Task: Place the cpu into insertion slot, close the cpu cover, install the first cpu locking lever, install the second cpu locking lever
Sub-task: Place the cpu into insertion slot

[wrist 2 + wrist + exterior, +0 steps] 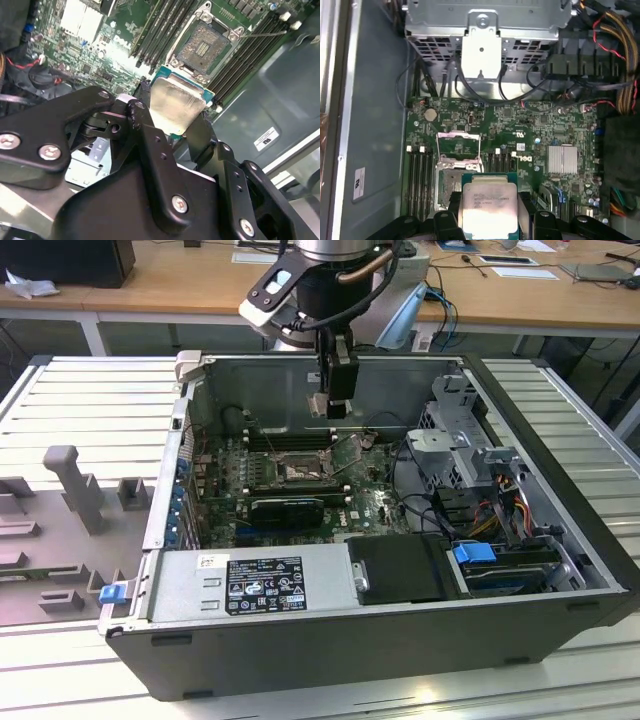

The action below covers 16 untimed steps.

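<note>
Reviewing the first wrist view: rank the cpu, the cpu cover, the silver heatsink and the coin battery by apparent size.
1. cpu, though it sits nearest the camera, which inflates it.
2. cpu cover, standing open, and silver heatsink: too alike to rank.
3. coin battery, clearly smallest.

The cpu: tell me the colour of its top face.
The cpu is silvery-grey metal with a green border, clearest in the first wrist view.

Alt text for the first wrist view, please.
The gripper holds the cpu, silvery top facing the camera, above the green motherboard. The insertion slot on the board is empty, the cpu cover swung open.
</note>
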Motion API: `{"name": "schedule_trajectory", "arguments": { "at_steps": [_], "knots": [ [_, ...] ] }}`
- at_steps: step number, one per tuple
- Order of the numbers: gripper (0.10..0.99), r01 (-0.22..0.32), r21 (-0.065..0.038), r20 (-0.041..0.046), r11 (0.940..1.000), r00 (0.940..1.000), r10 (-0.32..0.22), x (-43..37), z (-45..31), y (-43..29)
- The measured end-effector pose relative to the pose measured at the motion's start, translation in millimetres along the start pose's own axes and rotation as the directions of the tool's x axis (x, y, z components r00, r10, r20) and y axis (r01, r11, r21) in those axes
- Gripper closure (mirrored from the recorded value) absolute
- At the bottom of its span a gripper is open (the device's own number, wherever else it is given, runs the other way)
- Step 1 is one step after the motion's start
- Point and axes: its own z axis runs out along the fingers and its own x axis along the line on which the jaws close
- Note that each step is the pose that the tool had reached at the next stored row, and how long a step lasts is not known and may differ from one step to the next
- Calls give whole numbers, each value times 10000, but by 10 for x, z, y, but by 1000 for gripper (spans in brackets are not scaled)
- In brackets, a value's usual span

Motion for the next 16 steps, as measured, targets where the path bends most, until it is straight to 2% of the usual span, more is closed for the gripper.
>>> {"name": "schedule_trajectory", "arguments": {
  "at_steps": [3, 16],
  "knots": [
    [561, -290, -6, 25, 9996, 9996, 290, 0, 22, -2],
    [561, -294, -6, 22, 9996, 9996, 294, -2, 111, -10]
  ]
}}
